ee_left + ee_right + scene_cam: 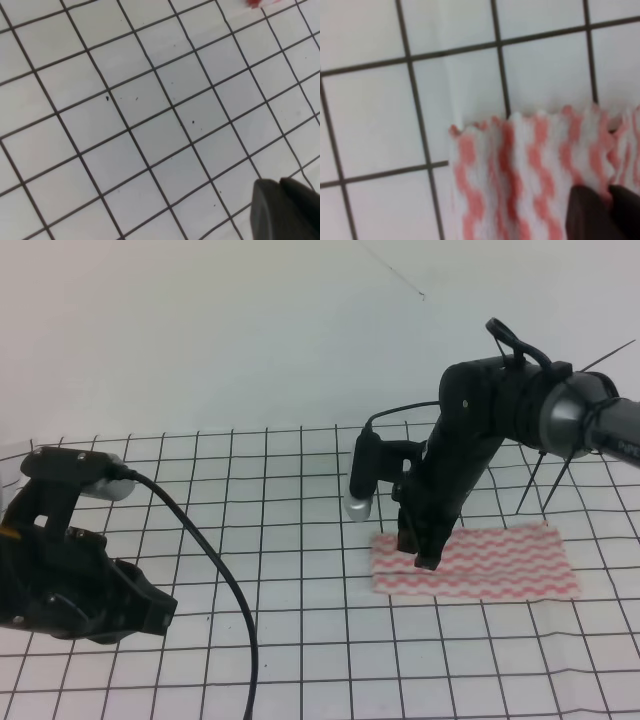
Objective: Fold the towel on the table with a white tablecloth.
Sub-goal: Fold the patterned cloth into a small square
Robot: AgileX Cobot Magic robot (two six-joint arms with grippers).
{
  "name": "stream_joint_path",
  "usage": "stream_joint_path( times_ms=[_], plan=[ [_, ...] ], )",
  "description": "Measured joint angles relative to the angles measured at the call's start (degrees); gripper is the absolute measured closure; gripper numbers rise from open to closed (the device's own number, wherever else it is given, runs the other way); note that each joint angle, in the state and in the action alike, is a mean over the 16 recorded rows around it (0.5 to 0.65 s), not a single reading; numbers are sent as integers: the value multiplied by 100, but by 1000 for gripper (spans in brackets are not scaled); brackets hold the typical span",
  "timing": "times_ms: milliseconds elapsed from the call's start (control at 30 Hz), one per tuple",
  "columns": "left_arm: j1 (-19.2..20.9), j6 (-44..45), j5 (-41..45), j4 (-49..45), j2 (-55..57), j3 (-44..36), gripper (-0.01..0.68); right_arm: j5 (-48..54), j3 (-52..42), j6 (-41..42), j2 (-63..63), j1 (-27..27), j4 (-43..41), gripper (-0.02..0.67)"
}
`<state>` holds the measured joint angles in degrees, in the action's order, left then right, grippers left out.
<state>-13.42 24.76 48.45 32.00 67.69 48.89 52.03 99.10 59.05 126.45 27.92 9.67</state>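
Observation:
The towel (pixel 500 560), pink-red wavy stripes on white, lies flat on the right of the table, on the white tablecloth (pixel 280 540) with its black grid. My right gripper (pixel 425 562) points straight down onto the towel's left part. In the right wrist view its dark fingertips (pixel 590 215) are pressed together on the towel (pixel 520 170), just inside a corner, pinching the cloth. My left gripper (pixel 165 612) hangs low at the left, far from the towel. Over bare grid cloth (pixel 150 125) its fingers (pixel 270 212) sit closed together.
A black cable (pixel 230 610) runs from the left arm down to the front edge. Thin black rods (pixel 545 485) stand behind the towel at the right. A plain white wall rises behind the table.

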Motion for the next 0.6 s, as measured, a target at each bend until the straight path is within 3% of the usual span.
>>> stream_joint_path(
  times_ms=[333,467,600],
  plan=[
    [0,0,0,0,0,0,673,-175,0,-171,-20,0,-3,270],
    [0,0,0,0,0,0,673,-184,0,-89,-36,0,119,251],
    [0,0,3,0,0,0,673,-197,0,110,-53,2,329,300]
  ],
)
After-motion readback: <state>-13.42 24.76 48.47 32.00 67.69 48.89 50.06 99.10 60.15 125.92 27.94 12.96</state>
